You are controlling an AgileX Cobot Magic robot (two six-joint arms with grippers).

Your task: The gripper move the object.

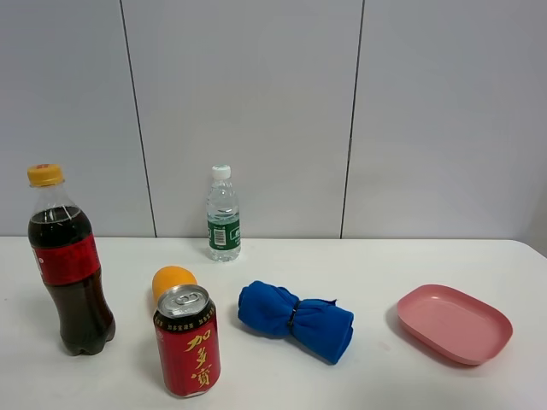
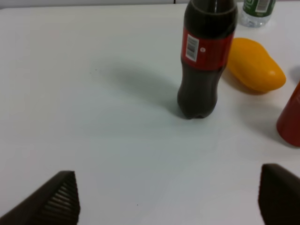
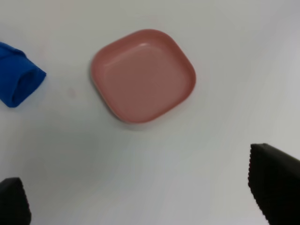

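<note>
The red drink can (image 1: 187,342) with gold Chinese characters and a silver top stands upright near the table's front, left of centre. Only its red edge (image 2: 290,123) shows in the left wrist view. Neither arm shows in the exterior high view. My left gripper (image 2: 168,199) is open and empty, well short of the cola bottle and the can. My right gripper (image 3: 150,194) is open and empty, hovering near the pink plate.
A cola bottle (image 1: 70,261) stands left of the can, also in the left wrist view (image 2: 205,54). An orange mango (image 1: 173,283) lies behind the can. A water bottle (image 1: 223,215) stands at the back. A rolled blue cloth (image 1: 296,319) lies at centre, a pink plate (image 1: 454,324) at right.
</note>
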